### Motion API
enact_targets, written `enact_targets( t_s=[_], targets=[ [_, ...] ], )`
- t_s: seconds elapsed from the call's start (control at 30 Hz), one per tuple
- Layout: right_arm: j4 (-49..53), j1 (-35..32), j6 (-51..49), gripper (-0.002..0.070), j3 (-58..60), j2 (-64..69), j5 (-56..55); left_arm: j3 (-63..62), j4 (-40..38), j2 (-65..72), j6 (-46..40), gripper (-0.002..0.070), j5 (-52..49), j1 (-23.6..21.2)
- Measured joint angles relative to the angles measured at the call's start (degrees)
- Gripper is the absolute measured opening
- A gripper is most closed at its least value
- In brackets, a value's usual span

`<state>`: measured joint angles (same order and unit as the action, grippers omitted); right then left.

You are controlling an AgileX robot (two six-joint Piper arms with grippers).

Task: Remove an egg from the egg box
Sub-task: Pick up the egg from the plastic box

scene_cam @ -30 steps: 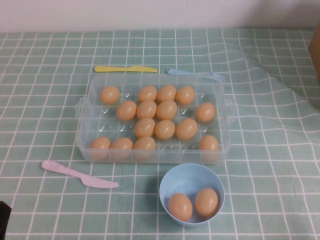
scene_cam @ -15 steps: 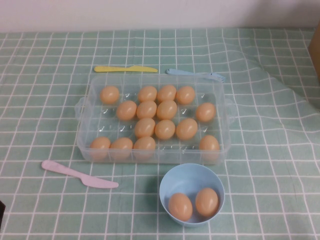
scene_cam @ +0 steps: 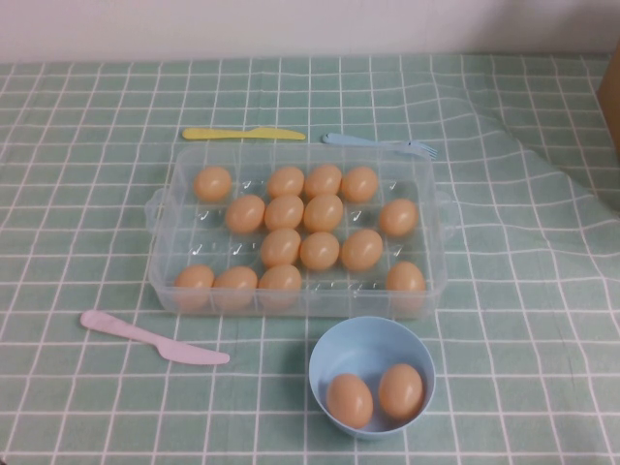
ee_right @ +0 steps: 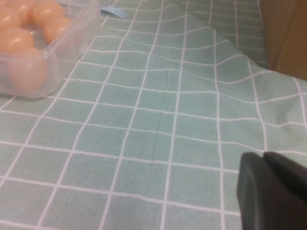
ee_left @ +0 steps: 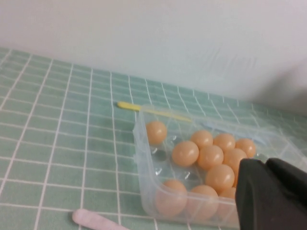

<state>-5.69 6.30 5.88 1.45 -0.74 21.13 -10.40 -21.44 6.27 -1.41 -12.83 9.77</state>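
Note:
The egg box [scene_cam: 160,281], a clear plastic tray, sits mid-table with several tan eggs [scene_cam: 281,247] in its cells. Neither arm shows in the high view. In the left wrist view my left gripper [ee_left: 266,164] is shut and empty, hanging off the near left corner of the egg box [ee_left: 144,158], back from the eggs [ee_left: 185,153]. In the right wrist view my right gripper [ee_right: 263,155] is shut with nothing in it, over bare cloth to the right of the egg box [ee_right: 72,38].
A light-blue bowl [scene_cam: 372,334] with two eggs stands in front of the box. A pink knife [scene_cam: 150,339] lies front left; a yellow knife [scene_cam: 242,134] and blue fork [scene_cam: 378,144] lie behind. A wooden object [ee_right: 288,33] stands at the far right; the cloth ripples there.
The dark tip of the left arm at the high view's bottom-left corner has slid out of view. The eggs, box and bowl have not moved.

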Motion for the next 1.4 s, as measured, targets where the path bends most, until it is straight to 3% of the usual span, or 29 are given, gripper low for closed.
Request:
enact_targets(
  t_s=[0.3,0.57,0.83,1.4],
  targets=[
    [0.0,0.0,0.0,-0.0017,0.0,0.0,0.0,-18.9,2.4,23.7,-2.0,-0.0003,-13.2,0.0],
    [-0.1,0.0,0.0,-0.0017,0.0,0.0,0.0,-37.1,4.4,46.1,-11.7,-0.0003,-28.6,0.0],
    [-0.1,0.0,0.0,-0.0017,0.0,0.0,0.0,-54.1,5.9,67.9,-15.6,-0.0003,-40.3,0.2],
    [-0.1,0.0,0.0,-0.0017,0.0,0.0,0.0,-79.2,20.3,95.7,-11.3,-0.0003,-56.7,16.7]
  ],
)
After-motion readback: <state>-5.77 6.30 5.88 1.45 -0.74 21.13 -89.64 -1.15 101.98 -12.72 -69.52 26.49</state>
